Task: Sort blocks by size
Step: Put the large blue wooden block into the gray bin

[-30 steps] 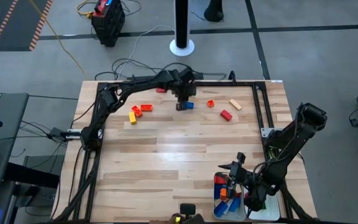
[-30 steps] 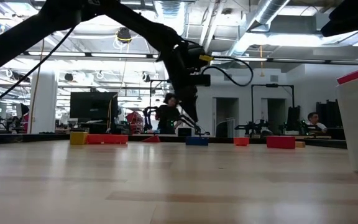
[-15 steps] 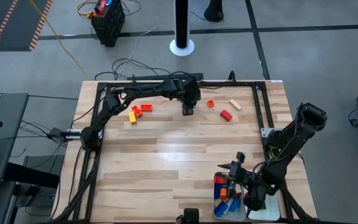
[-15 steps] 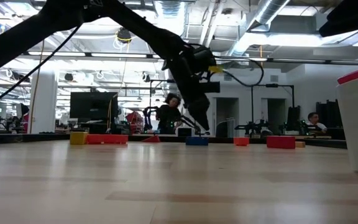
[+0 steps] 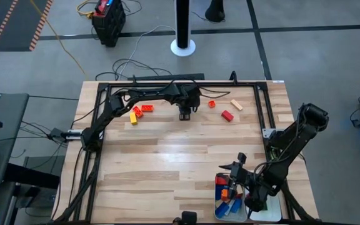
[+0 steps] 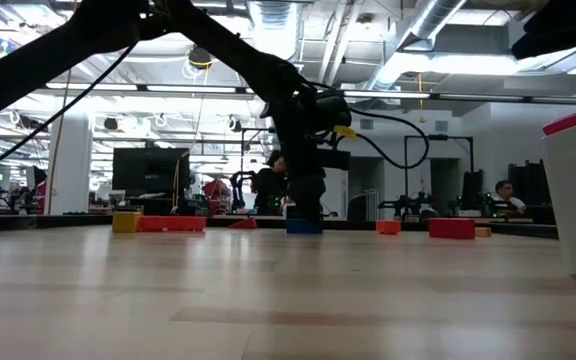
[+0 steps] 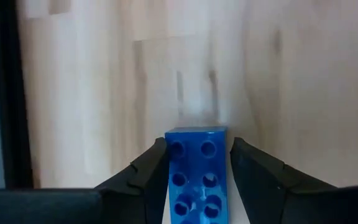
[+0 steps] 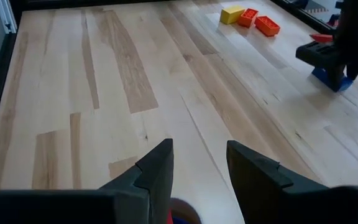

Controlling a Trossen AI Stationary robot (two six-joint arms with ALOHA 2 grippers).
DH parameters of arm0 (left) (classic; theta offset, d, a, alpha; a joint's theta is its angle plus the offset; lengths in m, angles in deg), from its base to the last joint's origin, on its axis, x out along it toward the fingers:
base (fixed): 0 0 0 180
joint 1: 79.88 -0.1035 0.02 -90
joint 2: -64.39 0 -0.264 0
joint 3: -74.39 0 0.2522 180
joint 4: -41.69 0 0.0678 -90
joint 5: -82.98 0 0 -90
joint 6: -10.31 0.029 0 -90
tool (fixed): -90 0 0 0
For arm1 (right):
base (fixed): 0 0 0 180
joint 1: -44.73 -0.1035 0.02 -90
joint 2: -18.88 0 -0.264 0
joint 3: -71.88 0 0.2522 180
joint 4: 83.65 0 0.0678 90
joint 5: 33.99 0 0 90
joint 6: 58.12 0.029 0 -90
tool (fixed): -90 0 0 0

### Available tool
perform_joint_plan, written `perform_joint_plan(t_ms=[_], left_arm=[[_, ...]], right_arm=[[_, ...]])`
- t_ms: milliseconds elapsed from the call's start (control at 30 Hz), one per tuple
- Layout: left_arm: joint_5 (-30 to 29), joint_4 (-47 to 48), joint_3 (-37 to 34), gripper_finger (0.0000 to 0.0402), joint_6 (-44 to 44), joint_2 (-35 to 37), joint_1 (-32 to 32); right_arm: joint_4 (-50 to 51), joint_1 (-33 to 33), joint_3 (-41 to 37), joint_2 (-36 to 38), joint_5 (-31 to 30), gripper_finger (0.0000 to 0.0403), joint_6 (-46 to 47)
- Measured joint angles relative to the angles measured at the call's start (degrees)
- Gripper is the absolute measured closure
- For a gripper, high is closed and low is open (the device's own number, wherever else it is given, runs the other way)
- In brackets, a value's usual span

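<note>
At the table's far middle, left gripper (image 5: 184, 114) has its jaws part-spread, pinching a blue block (image 7: 196, 171) by its long sides, flanks touching both fingers; the block's long axis runs straight out between them. On the table near it: four blocks (image 5: 139, 112) to its left, three blocks (image 5: 225, 109) to its right. Right gripper (image 5: 232, 183) hovers over the near-right tray (image 5: 220, 214), jaws part-spread, holding nothing.

A few blocks (image 5: 142, 110) lie across the table's (image 5: 167, 162) far part, others in a tray (image 5: 220, 211) at its near right corner.
</note>
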Motion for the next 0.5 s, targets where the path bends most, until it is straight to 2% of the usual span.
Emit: perform_joint_plan(t_ms=[500], left_arm=[[0.9, 19.9, 0.2, 0.0238, -8.4, 0.2, -5.9]], right_arm=[[0.0, 0.0, 0.0, 0.0, 0.0, 0.0227, 0.0]])
